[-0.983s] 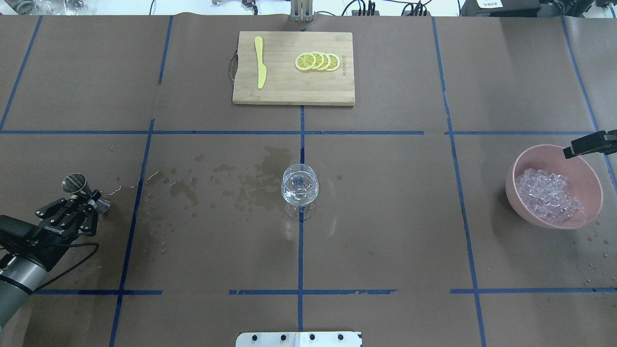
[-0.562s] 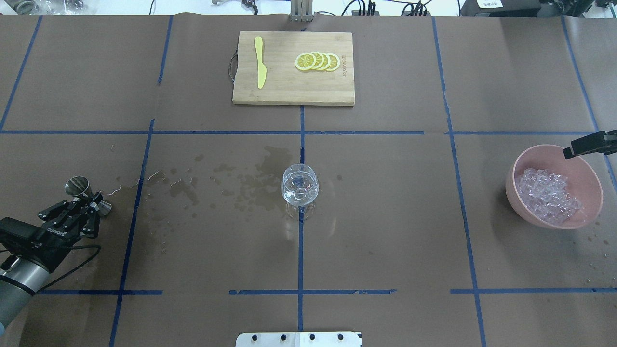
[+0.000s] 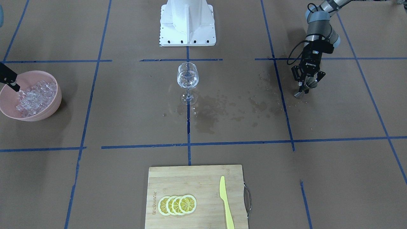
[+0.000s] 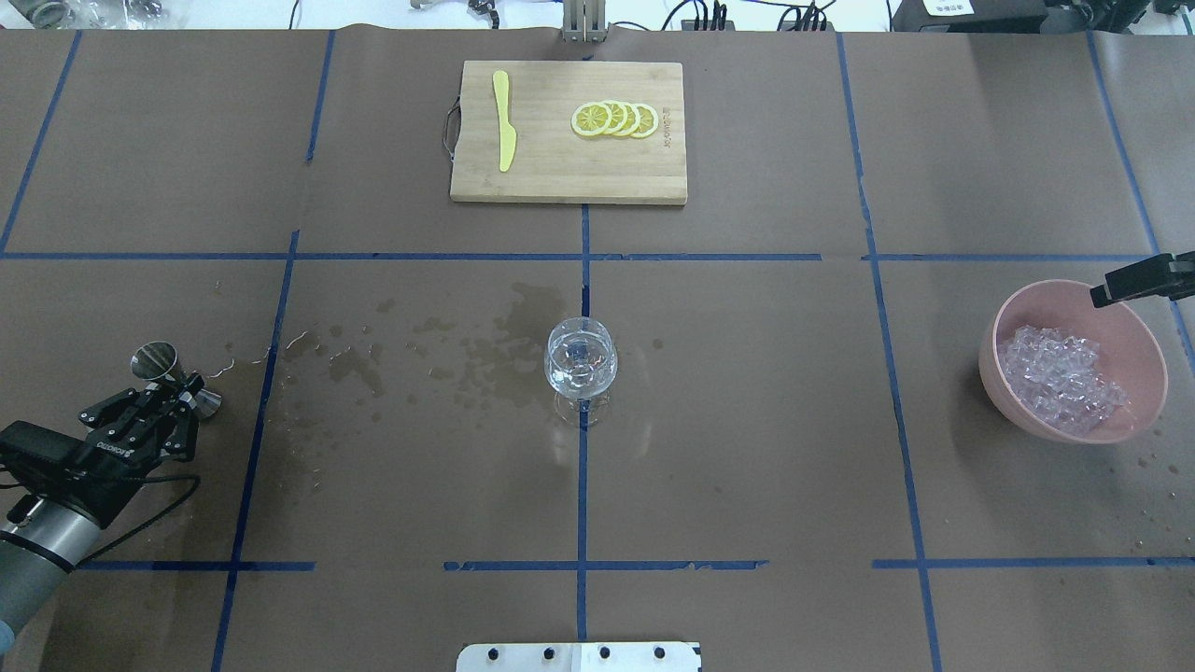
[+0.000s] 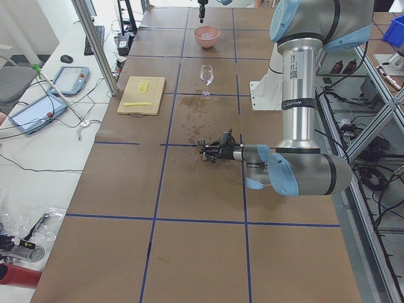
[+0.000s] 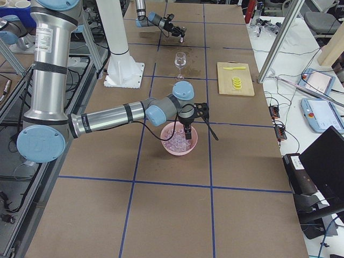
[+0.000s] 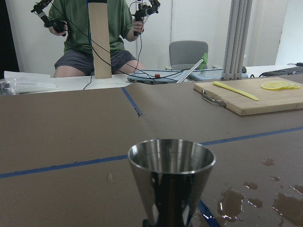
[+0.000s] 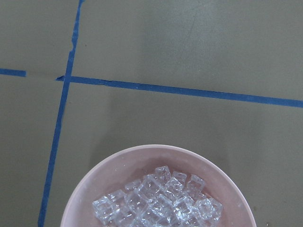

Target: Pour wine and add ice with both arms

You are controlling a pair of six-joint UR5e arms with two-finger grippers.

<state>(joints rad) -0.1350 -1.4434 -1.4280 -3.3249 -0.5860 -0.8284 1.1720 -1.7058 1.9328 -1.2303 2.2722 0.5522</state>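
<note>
You are looking down on a brown paper counter (image 4: 747, 420) marked into squares with blue tape. At its center stands a clear wine glass (image 4: 580, 347), upright, on a tape line, and a small amount of colourless wine (image 4: 580, 378) sits in the bottom of its bowl. Dark wet stains (image 4: 485, 350) spread over the paper on the robot's left side of the glass. Far out on that side, the left gripper (image 4: 182, 390) is low over the counter, its jaws clenched on the narrow waist of a metal measuring cup (image 4: 155, 358). The left wrist camera shows that cup upright with its open mouth on top. On the robot's right, well apart from the glass, a pink bowl (image 4: 990, 350) holds a heap of small clear ice cubes (image 4: 1060, 378). The right gripper (image 4: 1141, 279) hangs above the far rim of the bowl. Only one black finger shows at the picture's edge, but its jaws are wide open. At the far edge of the counter lies a wooden cutting board (image 4: 568, 173), with a yellow knife (image 4: 504, 121) and a row of overlapping lemon slices (image 4: 616, 119) on it.
</note>
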